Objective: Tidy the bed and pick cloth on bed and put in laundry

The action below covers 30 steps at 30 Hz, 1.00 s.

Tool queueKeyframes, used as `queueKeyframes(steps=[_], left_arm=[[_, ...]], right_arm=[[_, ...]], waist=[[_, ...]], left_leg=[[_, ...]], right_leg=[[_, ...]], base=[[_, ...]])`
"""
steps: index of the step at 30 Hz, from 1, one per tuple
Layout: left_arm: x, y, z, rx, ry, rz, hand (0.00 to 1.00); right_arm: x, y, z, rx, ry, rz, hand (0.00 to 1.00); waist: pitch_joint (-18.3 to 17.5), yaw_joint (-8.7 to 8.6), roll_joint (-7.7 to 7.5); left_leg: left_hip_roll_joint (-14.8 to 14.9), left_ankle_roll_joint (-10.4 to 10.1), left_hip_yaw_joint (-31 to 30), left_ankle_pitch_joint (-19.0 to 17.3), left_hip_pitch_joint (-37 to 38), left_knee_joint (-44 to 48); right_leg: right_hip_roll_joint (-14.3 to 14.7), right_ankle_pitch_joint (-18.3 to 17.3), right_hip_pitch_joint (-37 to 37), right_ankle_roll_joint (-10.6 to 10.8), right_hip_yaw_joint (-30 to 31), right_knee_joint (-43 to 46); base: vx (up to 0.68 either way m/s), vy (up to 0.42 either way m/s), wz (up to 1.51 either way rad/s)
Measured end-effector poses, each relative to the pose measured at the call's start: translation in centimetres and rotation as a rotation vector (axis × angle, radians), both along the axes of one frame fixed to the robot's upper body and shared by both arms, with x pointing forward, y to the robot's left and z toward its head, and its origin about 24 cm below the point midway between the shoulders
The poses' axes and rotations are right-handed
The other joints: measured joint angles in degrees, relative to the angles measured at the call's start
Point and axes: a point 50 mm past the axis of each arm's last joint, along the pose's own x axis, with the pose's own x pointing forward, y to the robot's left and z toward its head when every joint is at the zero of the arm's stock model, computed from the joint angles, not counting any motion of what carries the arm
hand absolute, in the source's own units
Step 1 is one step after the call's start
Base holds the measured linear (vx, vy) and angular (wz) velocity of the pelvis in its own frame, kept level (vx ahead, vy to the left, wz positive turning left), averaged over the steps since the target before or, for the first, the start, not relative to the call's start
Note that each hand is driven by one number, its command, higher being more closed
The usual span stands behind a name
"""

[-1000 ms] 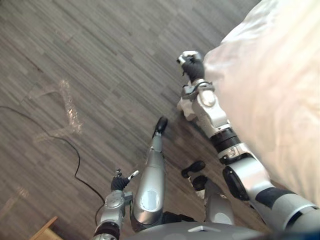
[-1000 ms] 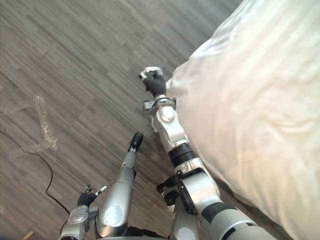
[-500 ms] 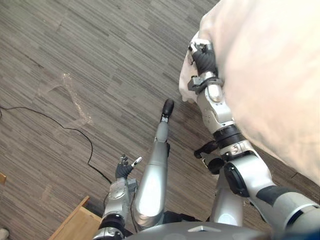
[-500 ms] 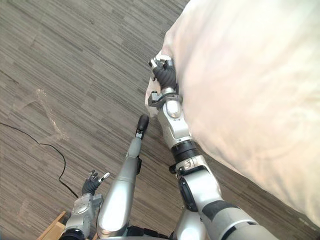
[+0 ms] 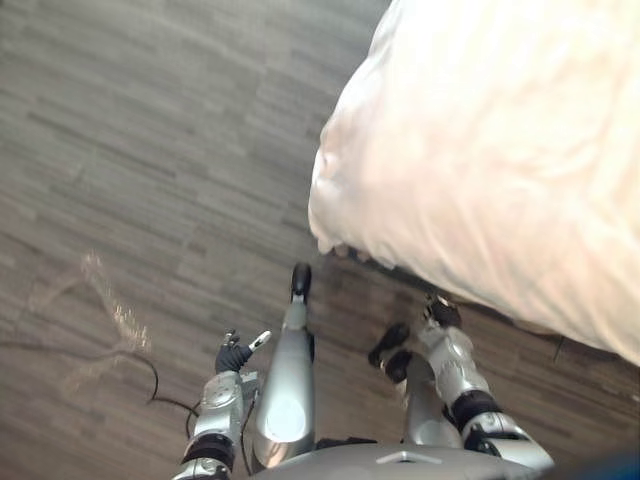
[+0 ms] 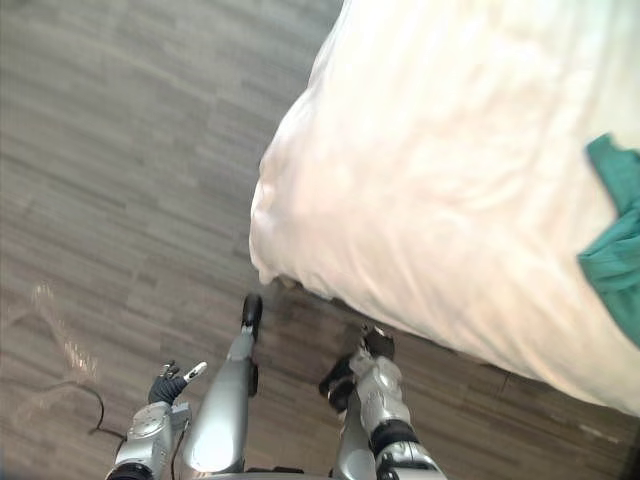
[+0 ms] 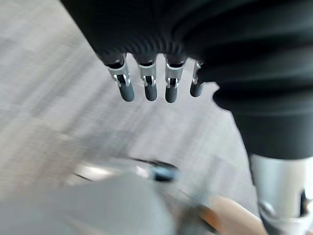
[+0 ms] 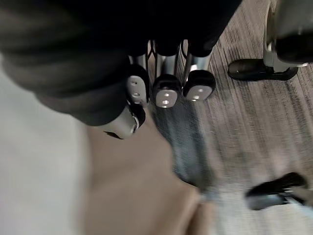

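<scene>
A white duvet (image 5: 500, 160) covers the bed and its corner hangs over the edge toward the floor. A teal cloth (image 6: 615, 245) lies on the duvet at the far right of the right eye view. My right hand (image 5: 440, 312) is low beside the bed, just under the duvet's overhanging edge; in the right wrist view its fingers (image 8: 166, 90) are curled with nothing between them, and pale bedding (image 8: 44, 186) lies close alongside. My left hand (image 5: 235, 355) hangs at the lower left over the floor, its fingers (image 7: 146, 88) relaxed and empty.
Grey wood-plank floor (image 5: 150, 130) spreads to the left of the bed. A crumpled strip of clear plastic (image 5: 110, 315) lies on the floor at the left. The bed's edge runs diagonally from the upper middle down to the right.
My right hand has left the duvet corner and dropped low beside the bed. The camera has turned, so more of the bed and the teal cloth have come into sight.
</scene>
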Motion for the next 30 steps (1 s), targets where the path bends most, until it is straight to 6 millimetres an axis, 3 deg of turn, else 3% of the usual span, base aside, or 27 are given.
queueKeyframes(steps=[3, 6, 10, 15, 19, 26, 29, 30], left_arm=[[-0.7, -0.5, -0.5, -0.005, 0.039, -0.025, 0.0], [-2.2, -0.7, -1.4, -0.02, 0.11, -0.031, 0.0], [-3.6, -0.6, -2.1, -0.024, 0.168, -0.028, 0.0], [-4.6, -0.6, -2.5, 0.007, 0.217, -0.087, 0.0], [-4.6, 0.0, -2.4, 0.041, 0.224, -0.115, 0.0], [-4.7, -0.3, -2.4, 0.053, 0.231, -0.163, 0.0], [-3.9, -0.2, -2.0, 0.061, 0.189, -0.164, 0.0], [-3.3, -0.1, -1.7, 0.067, 0.166, -0.165, 0.0]], right_arm=[[-2.4, -1.3, -1.1, 0.016, 0.055, -0.08, 1.0], [-3.8, -2.5, -1.7, 0.018, 0.1, -0.138, 1.0], [-3.8, -3.6, -1.2, -0.01, 0.081, -0.16, 1.0], [-0.4, -5.9, 2.0, -0.115, -0.077, -0.143, 1.0], [2.7, -6.9, 6.1, -0.232, -0.258, -0.083, 1.0], [8.1, -4.4, 12.0, -0.3, -0.52, 0.069, 1.0], [10.8, -3.3, 15.4, -0.3, -0.648, 0.086, 1.0], [12.3, -2.6, 17.7, -0.297, -0.733, 0.101, 1.0]], waist=[[-4.26, -0.46, 0.2], [-6.25, -1.49, 0.55], [-8.28, -2.6, 1.07], [-8.78, -4.57, 1.8], [-8.86, -4.67, 1.94], [-8.54, -4.51, 3.52], [-5.49, -3.94, 4.55], [-3.43, -3.41, 5.38]], left_leg=[[0.89, 0.24, 2.38, -1.35, 3.81, -0.74], [1.22, 0.2, 4.68, -1.38, 8.62, -3.19], [1.27, -0.07, 6.47, -2.08, 11.38, -3.55], [0.67, -0.09, 7.61, -2.15, 13.49, -3.58], [0.59, -0.07, 7.16, -2.16, 14.07, -3.6], [-0.19, 0.86, 5.24, -2.64, 13.94, -3.87], [-0.56, 1.54, 3.51, -1.96, 11.94, -3.65], [-0.55, 1.88, 2.84, -1.01, 9.99, -3.62]], right_leg=[[1.45, 0.89, 3.03, 0.23, 1.24, -3.08], [2.39, 1.82, 5.97, 0.31, 3.13, -5.46], [3.74, 3.89, 8.68, 0.65, 5.45, -9.23], [4.41, 6.44, 11.35, 1.23, 7.55, -13.43], [4.73, 7.6, 12.31, 1.16, 7.69, -15.06], [4.58, 9.44, 13.12, 1.38, 7.6, -17.12], [4.42, 10.08, 12.04, 1.34, 6.73, -17.02], [4.47, 10.69, 10.29, 1.0, 6.35, -16.67]], base=[[-0.02, -0.007, -0.35], [0.0, -0.003, -0.39], [0.03, 0.002, -0.36], [0.01, 0.005, -0.2], [-0.04, 0.011, -0.01], [-0.06, 0.023, 0.02], [-0.08, 0.045, 0.24], [-0.1, 0.055, 0.17]])
